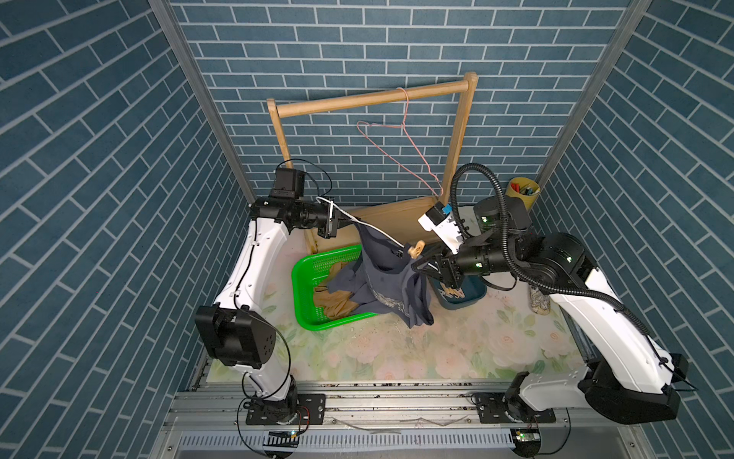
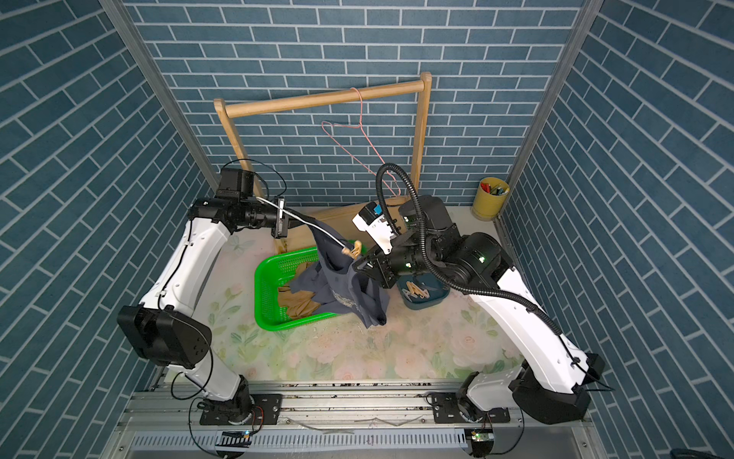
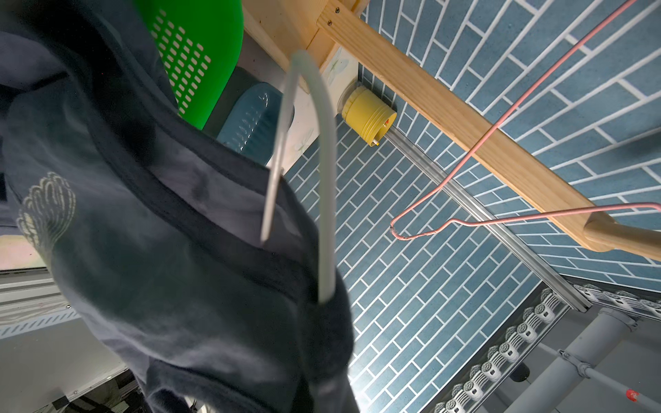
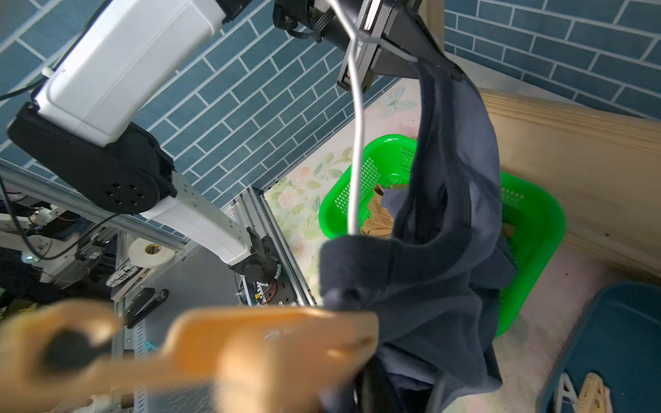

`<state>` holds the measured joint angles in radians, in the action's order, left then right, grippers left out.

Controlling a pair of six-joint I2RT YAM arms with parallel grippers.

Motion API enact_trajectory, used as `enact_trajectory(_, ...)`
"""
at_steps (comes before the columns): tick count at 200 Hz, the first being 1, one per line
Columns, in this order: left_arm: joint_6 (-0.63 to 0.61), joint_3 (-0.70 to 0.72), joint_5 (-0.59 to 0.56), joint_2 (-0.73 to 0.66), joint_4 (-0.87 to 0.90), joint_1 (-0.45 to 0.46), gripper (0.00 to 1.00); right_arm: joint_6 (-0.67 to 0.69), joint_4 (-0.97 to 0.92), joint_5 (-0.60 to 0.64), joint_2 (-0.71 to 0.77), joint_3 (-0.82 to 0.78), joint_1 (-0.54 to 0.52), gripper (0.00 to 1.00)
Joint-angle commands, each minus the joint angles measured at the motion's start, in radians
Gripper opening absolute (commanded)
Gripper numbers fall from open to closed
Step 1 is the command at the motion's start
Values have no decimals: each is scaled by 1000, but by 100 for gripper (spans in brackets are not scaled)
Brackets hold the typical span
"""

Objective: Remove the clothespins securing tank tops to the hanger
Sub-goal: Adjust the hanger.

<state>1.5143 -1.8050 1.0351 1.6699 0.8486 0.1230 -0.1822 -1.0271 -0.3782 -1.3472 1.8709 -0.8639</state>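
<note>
Blue brick-pattern walls close in the cell on three sides, and I look down on one pale floral surface. My count: two hangers, two tank tops, two containers, one cup, one rack.

One light wooden clothes rack stands at the back. A bare pink wire hanger hangs from its top rail. The second hanger, a white wire hanger, is held up over the surface. The left gripper has its jaws closed on a strap of the dark tank top.

The dark grey-blue tank top, with a pale chest print, hangs from that white wire. One strap is held in the left jaws. The other strap is clamped at the wire's far end by one pale wooden clothespin. The garment's lower part spills over the rim of one green plastic basket. The plain tan-brown tank top lies crumpled inside that basket.

The right gripper sits just under the clamped pin. Its jaws are slightly apart and opening, but I cannot tell whether they grip the pin, which is only a close blur in the right wrist view.

Beside it, one teal plastic tray holds loose clothespins. I count at least two, with no firm total. One yellow cup stands in the far right corner.
</note>
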Motion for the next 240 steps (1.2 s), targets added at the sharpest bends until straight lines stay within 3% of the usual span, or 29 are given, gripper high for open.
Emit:
enact_trajectory(1,1,-23,-57,-37,-6,-17,0,41,-9,69,28,44,3,45)
enact_trajectory(18,-1,-36,-98,-62,35,-49,0,70,-106,99,0,123,3,54)
enact_trajectory(71,76,8,-235,-203,56,-191,0,101,-162,98,-119,313,5,62)
enact_trajectory(138,157,-55,-444,-337,101,-282,0,127,-317,5,-454,867,5,62)
enact_trajectory(196,257,-20,-650,-441,160,-286,0,114,-218,-28,-423,733,6,62)
enact_trajectory(240,299,36,-625,-452,135,-285,0,133,-164,-25,-421,685,4,63)
